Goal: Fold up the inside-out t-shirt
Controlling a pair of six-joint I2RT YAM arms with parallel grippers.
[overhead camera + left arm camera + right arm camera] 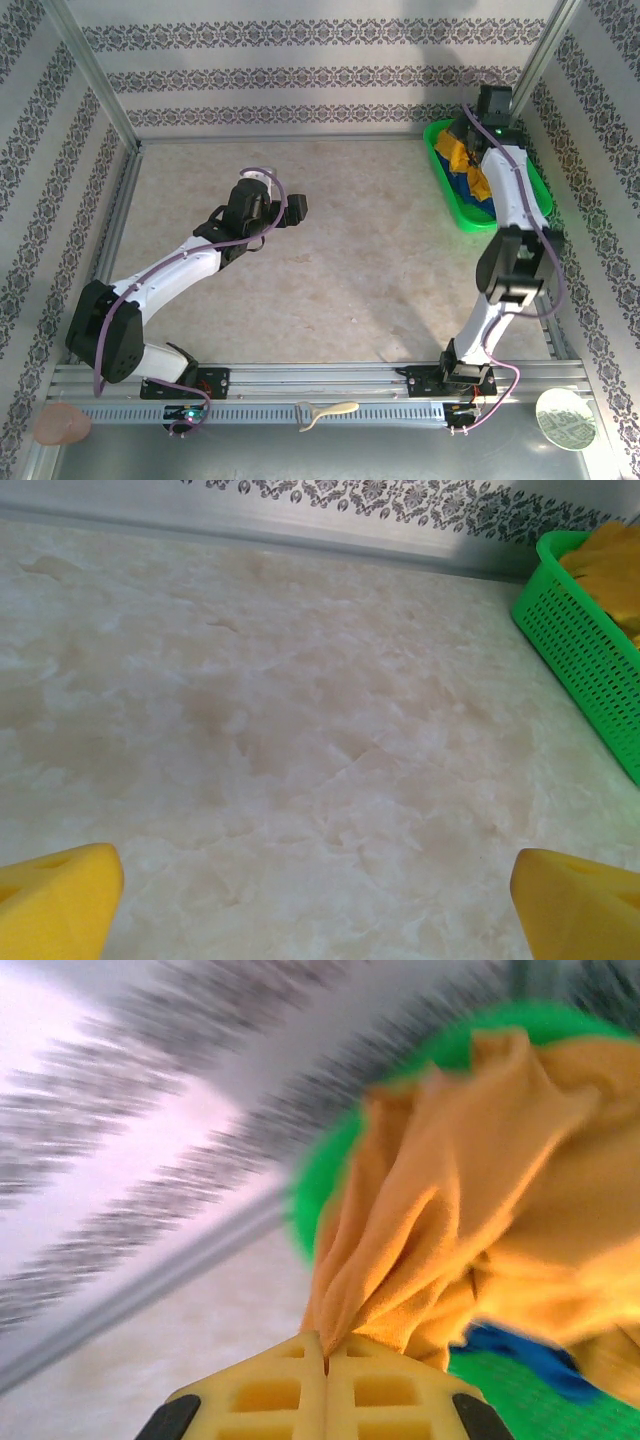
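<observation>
The inside-out t-shirt is a mustard-yellow bunch of cloth lying in the green basket at the table's back right. My right gripper is shut on a pinched fold of it, and the cloth fans out from the closed yellow fingers. From above, the right gripper hangs over the basket's far end, with yellow cloth beside it. My left gripper hovers over the bare table left of centre, open, its two yellow pads far apart with nothing between them.
A deep-blue cloth lies under the yellow one in the basket. Patterned walls and metal rails close in the table at the back and both sides. A round pale disc and a cream tool lie by the front rail.
</observation>
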